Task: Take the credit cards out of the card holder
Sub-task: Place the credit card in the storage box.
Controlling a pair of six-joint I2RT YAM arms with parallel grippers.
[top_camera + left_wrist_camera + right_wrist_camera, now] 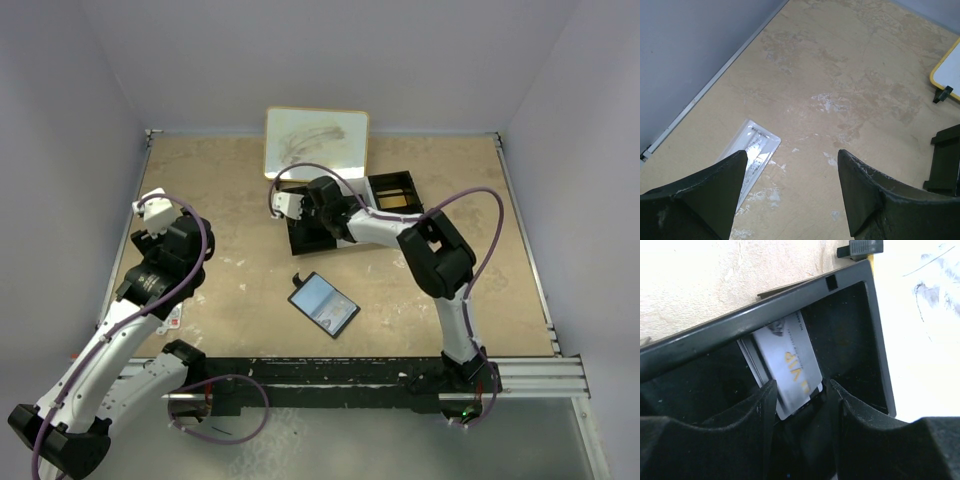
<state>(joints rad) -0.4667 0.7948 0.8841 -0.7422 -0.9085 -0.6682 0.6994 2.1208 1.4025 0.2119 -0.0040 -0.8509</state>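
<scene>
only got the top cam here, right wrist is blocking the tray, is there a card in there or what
Observer: Yes. The right wrist view shows a grey card lettered VIP lying in a tray compartment, on top of other cards.
Operator: is the right gripper holding it
Observer: It doesn't look so. The right gripper has its fingers apart on either side of the card's near end, with a gap showing at one side.
Operator: and the left one
Observer: The left gripper is open above the table and holds nothing. A flat white packet lies by one finger.
</scene>
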